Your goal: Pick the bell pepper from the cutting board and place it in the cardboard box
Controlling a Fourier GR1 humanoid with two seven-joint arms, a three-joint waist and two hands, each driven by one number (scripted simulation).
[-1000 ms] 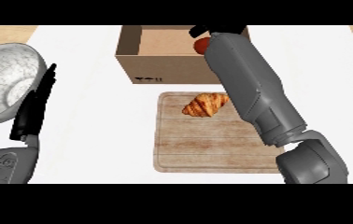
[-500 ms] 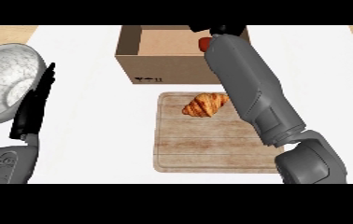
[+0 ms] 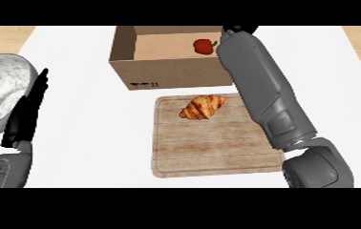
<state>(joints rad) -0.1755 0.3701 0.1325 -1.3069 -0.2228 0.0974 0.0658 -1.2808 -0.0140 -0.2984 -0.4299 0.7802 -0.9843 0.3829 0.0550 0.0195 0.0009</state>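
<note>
The red bell pepper (image 3: 204,46) lies inside the open cardboard box (image 3: 169,73), near its far right corner, with nothing holding it. My right forearm reaches over the box's right wall. Only a small black part of my right hand (image 3: 239,29) shows past the forearm, just right of the pepper and apart from it. The wooden cutting board (image 3: 211,147) sits in front of the box with only a croissant (image 3: 202,107) on it. At the left edge my left hand (image 3: 26,109) rests open, fingers up.
A grey-white rounded object (image 3: 13,82) shows at the far left edge behind my left hand. The white counter (image 3: 84,128) stretches between the left hand and the board. My right forearm covers the board's right edge.
My right hand has shifted right, away from the pepper. The pepper now sits uncovered in the box. The left hand has not moved.
</note>
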